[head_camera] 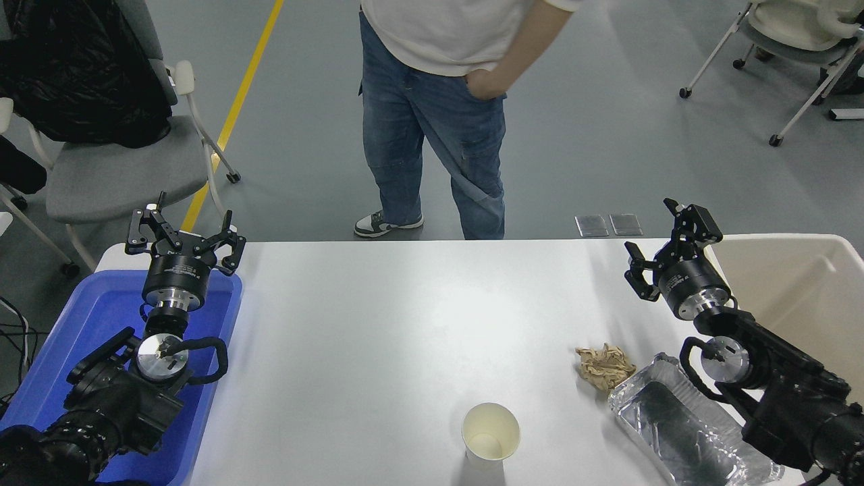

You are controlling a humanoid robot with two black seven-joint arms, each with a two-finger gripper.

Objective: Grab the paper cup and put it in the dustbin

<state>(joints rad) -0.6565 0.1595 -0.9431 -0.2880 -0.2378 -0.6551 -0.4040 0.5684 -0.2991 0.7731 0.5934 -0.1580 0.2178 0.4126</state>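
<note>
The paper cup (491, 433) stands upright near the table's front edge, right of centre, white with a cream inside. The dustbin (796, 244), a large beige tub with a rounded rim, stands at the table's right end. My right gripper (653, 234) is open and empty, raised above the table just left of the dustbin, well behind and to the right of the cup. My left gripper (183, 227) is open and empty, parked above the blue tray at the left.
A blue plastic tray (81, 324) lies at the left end. A crumpled brown paper wad (604, 366) and a crinkled foil tray (682, 425) lie right of the cup, under my right arm. A person (439, 115) stands at the far side.
</note>
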